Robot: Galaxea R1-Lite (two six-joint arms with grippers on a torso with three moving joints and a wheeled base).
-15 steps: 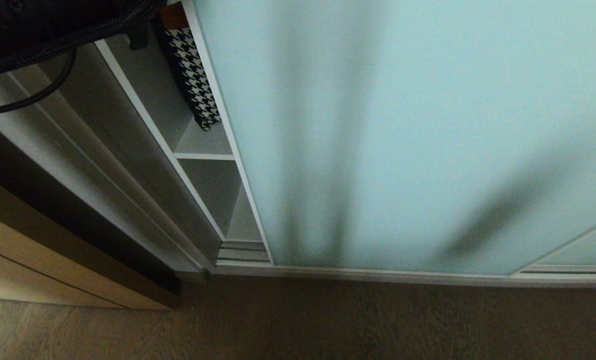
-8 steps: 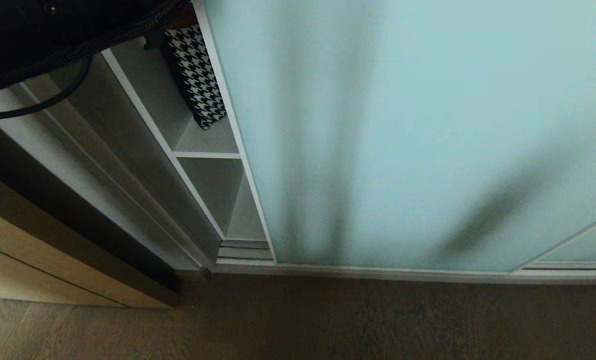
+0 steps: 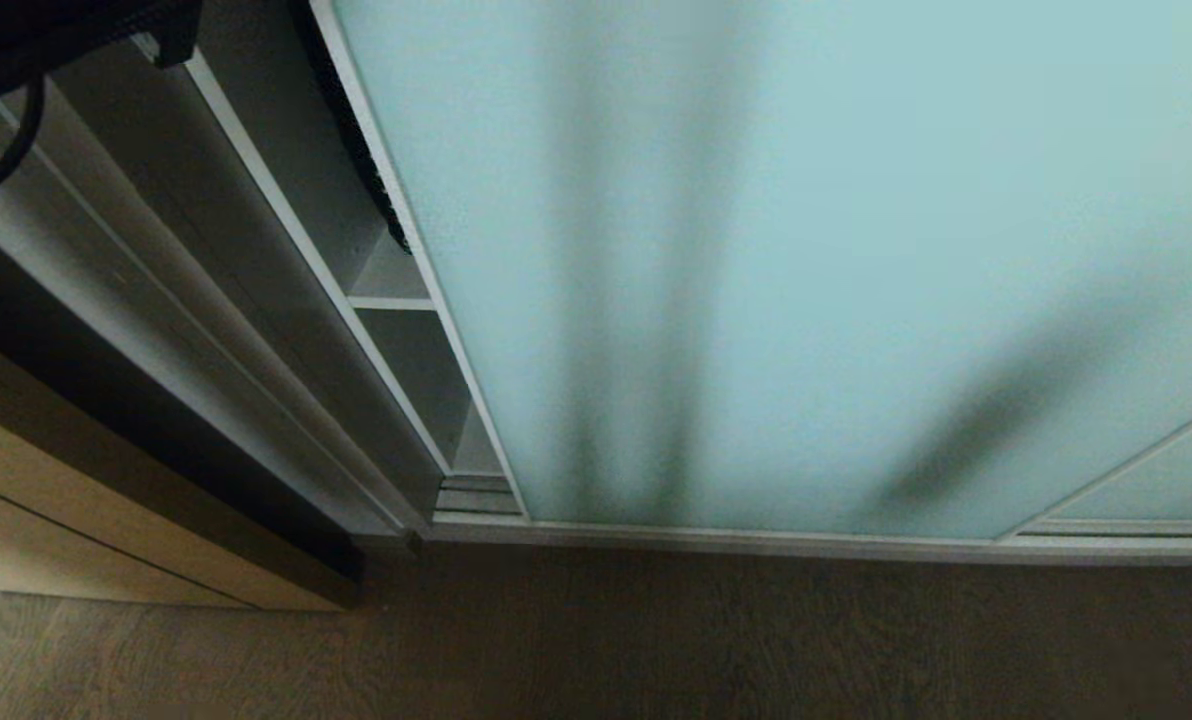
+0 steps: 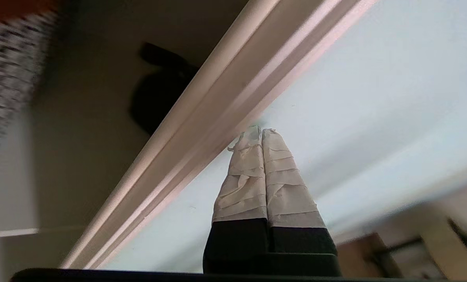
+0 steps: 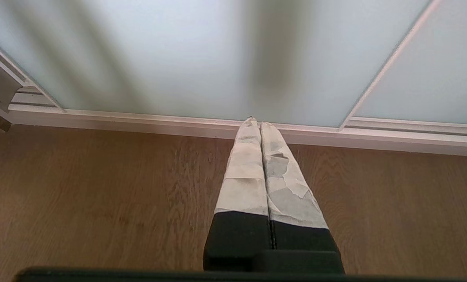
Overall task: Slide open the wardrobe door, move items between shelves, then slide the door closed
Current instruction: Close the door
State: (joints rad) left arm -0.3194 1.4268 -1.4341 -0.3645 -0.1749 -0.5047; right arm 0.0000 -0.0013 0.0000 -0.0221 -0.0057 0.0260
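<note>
We see the sliding door (image 3: 806, 260), a wide panel of frosted pale aqua glass in a slim silver frame, covering most of the wardrobe front in the head view, with only a narrow gap left open at its left edge. Through that gap show the light-grey shelves (image 3: 388, 300) with their thin white front edges, and a thin sliver of the black-and-white houndstooth piece (image 3: 376, 185) tucked just behind the door frame on the upper shelf. In the left wrist view our left pincer (image 4: 257, 131) has its two taped fingers pressed together with nothing between them, and the tips sit right at the glass beside the door's frame (image 4: 202, 133); whether they actually touch the glass we cannot tell. Past the frame, inside the wardrobe, that view shows a dark black item (image 4: 159, 94) against the back wall and the houndstooth piece as a blurred patch at the edge. In the right wrist view our right pincer (image 5: 256, 123) hangs low over the brown wooden floor (image 5: 100, 196), its fingers also together and empty, pointing toward the bottom rail of the door. At the left of the head view stands a light tan wooden cabinet (image 3: 76, 520), and the ribbed silver floor track (image 3: 476, 495) shows at the bottom of the gap.
</note>
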